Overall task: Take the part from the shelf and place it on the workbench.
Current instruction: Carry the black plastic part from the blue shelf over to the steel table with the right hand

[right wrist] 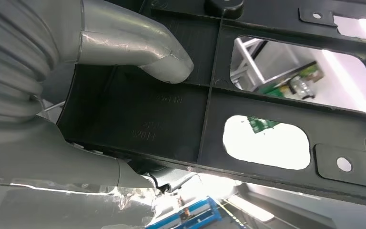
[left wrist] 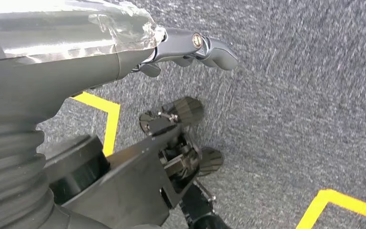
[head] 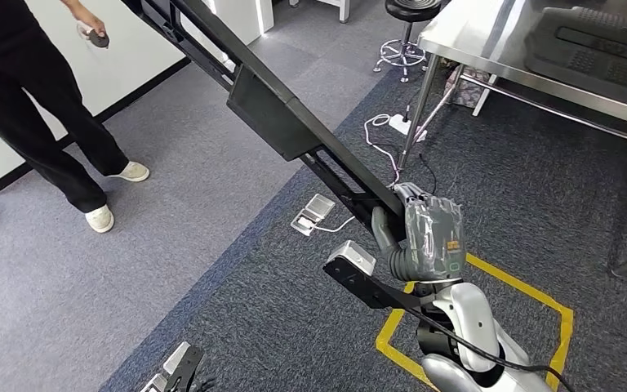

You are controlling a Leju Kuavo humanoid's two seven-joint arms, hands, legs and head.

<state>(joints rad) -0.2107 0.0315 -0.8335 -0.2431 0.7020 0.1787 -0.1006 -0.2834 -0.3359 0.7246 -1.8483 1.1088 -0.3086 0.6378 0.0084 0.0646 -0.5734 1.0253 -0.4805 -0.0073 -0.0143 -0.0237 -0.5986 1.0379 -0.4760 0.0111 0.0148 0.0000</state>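
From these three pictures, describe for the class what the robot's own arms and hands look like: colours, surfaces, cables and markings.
The right arm is glossy silver with rounded shells, and a black cable runs along it. The right robot hand is dark grey, wrapped in clear crinkled plastic film, with a small orange and green label on its back and a black ribbed wrist cover. The left robot hand has grey fingers, the same film and a grey ribbed cover.

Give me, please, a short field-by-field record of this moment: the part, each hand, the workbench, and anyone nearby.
part: long black plastic part, carried at a slant above the carpet, with cut-out openings along it
right hand: right hand grips the part near its lower end; thumb pressed on its ribbed face
left hand: left hand hangs over the grey carpet and holds nothing
workbench: steel workbench ahead to the right, a dark item already on it
person: person standing at the left, small object in one hand
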